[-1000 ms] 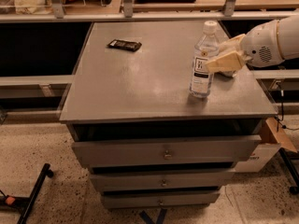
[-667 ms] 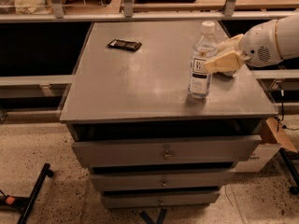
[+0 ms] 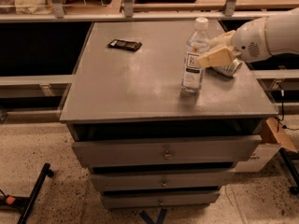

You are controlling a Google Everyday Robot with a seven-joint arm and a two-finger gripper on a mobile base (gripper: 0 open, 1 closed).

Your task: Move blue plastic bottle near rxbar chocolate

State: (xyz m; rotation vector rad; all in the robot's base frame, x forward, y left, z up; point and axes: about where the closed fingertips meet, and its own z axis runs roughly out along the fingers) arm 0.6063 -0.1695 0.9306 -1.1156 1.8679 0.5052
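The blue plastic bottle [image 3: 193,55], clear with a white cap and a white-and-dark label, stands upright on the right half of the grey cabinet top [image 3: 140,87]. My gripper [image 3: 209,50] reaches in from the right at label height. One beige finger [image 3: 216,57] lies across the bottle's right side and the other is behind it, so it is shut on the bottle. The rxbar chocolate [image 3: 124,45], a flat dark bar, lies at the far left of the top, well apart from the bottle.
A short silver-green can [image 3: 229,69] lies just right of the bottle, partly hidden by my gripper. The cabinet has drawers [image 3: 163,150] below. A shelf rail [image 3: 140,17] runs along the back. A cardboard box [image 3: 275,134] sits at the lower right.
The bottle and my gripper have moved a little to the left together, toward the middle of the top. The rxbar and the can have not moved.
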